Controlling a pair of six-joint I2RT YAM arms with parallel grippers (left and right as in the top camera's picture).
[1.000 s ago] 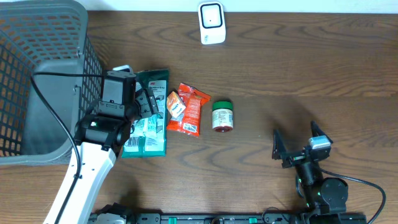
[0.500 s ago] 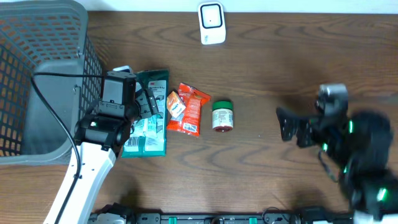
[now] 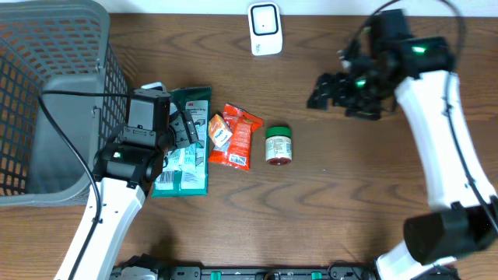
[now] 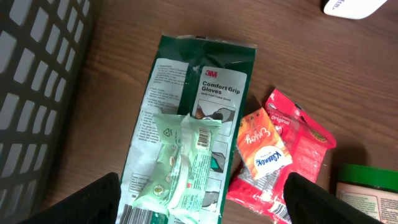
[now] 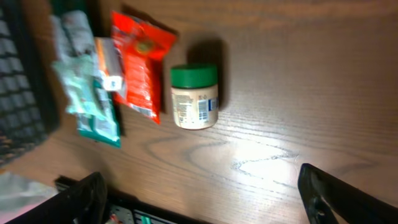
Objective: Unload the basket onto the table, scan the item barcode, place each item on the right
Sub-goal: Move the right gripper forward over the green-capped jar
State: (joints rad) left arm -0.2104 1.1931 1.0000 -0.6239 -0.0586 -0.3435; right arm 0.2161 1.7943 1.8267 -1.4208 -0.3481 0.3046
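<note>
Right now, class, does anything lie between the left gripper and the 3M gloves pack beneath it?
Yes. A small pale green packet lies on top of the gloves pack, directly under the open left gripper, covering the pack's lower middle. The pack's upper part is bare.

Grey plastic basket (image 3: 31, 101) at far left of worktop (image 3: 327, 202), reaching back edge of overhead view. Walls open lattice of square holes; thick solid rim on top; solid grey floor panel visible inside. Nothing seen inside it. Left wrist view: lattice wall fills left edge, standing on wood. Right wrist view: same lattice dark and blurred at left edge. Worktop dark brown wood, grain running left to right. Pale glare patch (image 5: 267, 158) on wood in right wrist view. Light strip of wall (image 3: 179, 6) along back edge.
</note>
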